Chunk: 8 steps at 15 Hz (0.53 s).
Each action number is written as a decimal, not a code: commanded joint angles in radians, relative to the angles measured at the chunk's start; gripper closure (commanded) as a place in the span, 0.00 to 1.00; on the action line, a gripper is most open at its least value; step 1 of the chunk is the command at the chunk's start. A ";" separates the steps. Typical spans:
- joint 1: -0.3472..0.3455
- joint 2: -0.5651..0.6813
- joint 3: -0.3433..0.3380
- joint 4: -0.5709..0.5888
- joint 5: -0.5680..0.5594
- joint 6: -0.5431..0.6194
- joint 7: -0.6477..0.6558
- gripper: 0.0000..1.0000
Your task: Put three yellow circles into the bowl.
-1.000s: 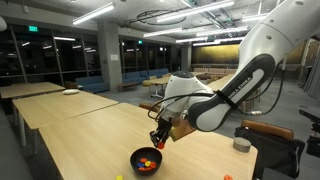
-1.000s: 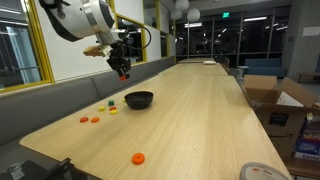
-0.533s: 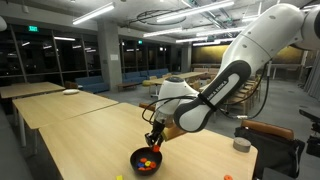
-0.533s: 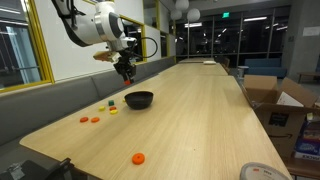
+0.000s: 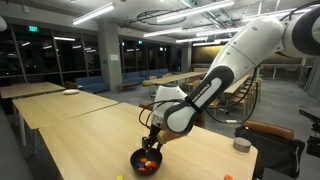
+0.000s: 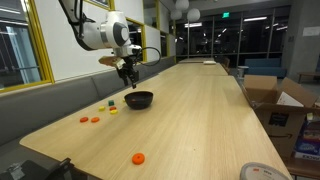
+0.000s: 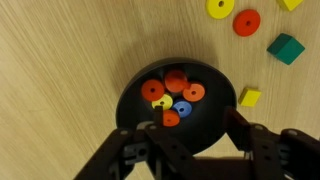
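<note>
The black bowl (image 7: 212, 112) lies right under my gripper (image 7: 193, 125) in the wrist view. Inside it are one yellow circle (image 7: 158, 97), several red-orange discs (image 7: 175, 82) and a blue disc (image 7: 182, 108). My gripper is open, its two dark fingers apart over the bowl's near half with nothing between them. Another yellow circle (image 7: 218, 8) lies on the table beyond the bowl. In both exterior views the gripper (image 5: 152, 145) (image 6: 129, 83) hangs just above the bowl (image 5: 146, 161) (image 6: 139, 99).
Beside the bowl lie a red disc (image 7: 246, 22), a green block (image 7: 286, 48) and a small yellow square (image 7: 249, 97). An orange disc (image 6: 137, 157) sits alone near the table's front. A grey cylinder (image 5: 241, 145) stands near the table's edge. Cardboard boxes (image 6: 275, 100) stand beside the table.
The arm has come down and moved over the bowl. The jaws, closer together before, now stand apart.
</note>
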 commanded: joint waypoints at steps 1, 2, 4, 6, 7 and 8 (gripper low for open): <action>-0.005 0.008 0.001 0.030 0.050 -0.042 -0.035 0.03; -0.009 -0.001 0.007 0.017 0.066 -0.053 -0.041 0.00; -0.006 -0.029 0.021 -0.019 0.087 -0.093 -0.052 0.00; -0.003 -0.061 0.049 -0.062 0.118 -0.138 -0.081 0.00; -0.001 -0.085 0.074 -0.098 0.143 -0.153 -0.103 0.00; 0.002 -0.103 0.100 -0.127 0.167 -0.171 -0.125 0.00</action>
